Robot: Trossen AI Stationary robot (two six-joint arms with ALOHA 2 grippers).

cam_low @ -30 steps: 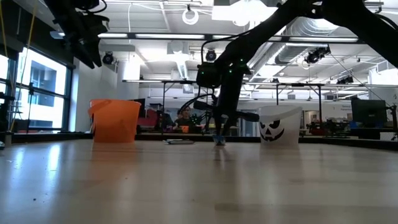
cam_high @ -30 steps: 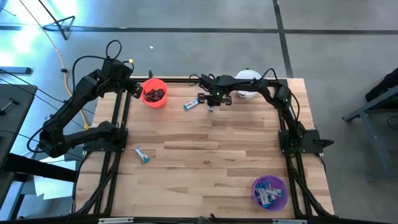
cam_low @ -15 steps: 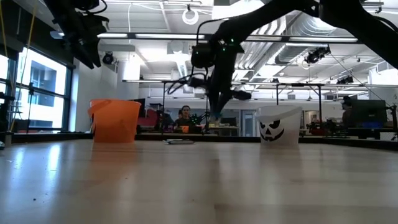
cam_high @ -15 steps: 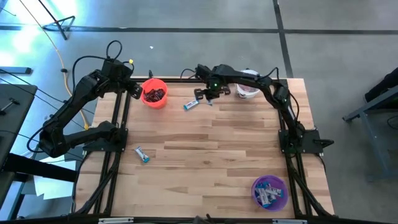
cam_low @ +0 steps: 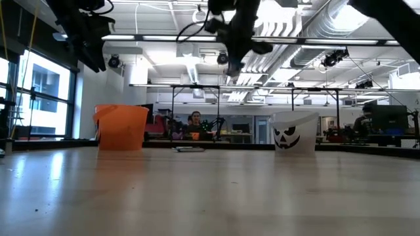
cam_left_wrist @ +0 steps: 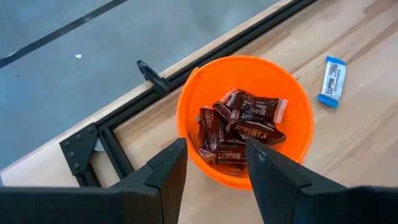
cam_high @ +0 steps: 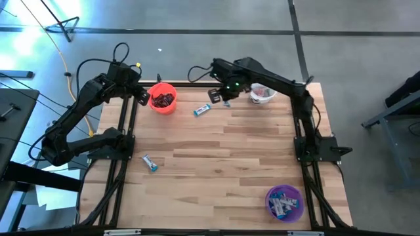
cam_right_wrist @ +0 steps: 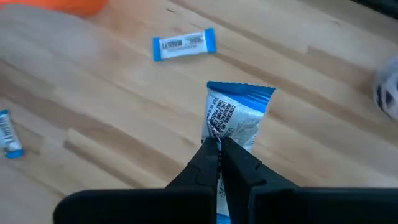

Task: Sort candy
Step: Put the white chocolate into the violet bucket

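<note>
My right gripper (cam_right_wrist: 219,148) is shut on a blue-and-white candy (cam_right_wrist: 233,115) and hangs high above the far middle of the table (cam_high: 218,96), left of the white cup (cam_high: 262,94). A second blue-and-white candy (cam_high: 202,111) lies flat on the table below it, and a third (cam_high: 150,162) lies near the left edge. My left gripper (cam_left_wrist: 214,163) is open and hovers above the orange cup (cam_high: 163,98), which holds dark brown candies (cam_left_wrist: 239,127). The purple cup (cam_high: 284,202) at the near right holds blue-and-white candies. My right gripper pinches the blue-and-white candy between its two fingertips around the wrapper's middle. The fingers lie along the candy's length. The candy is lifted clear of the table and sticks out beyond the fingertips.
The white cup with a black face (cam_low: 294,133) stands at the far right and holds reddish pieces. The orange cup (cam_low: 121,127) stands at the far left. Bare wood fills the table's middle (cam_high: 230,157). People show in the room beyond the far edge.
My right gripper has risen from the tabletop with the blue-and-white candy, lifting it clear, and has moved a little toward the far edge. The candy on the table below has stayed in place.
</note>
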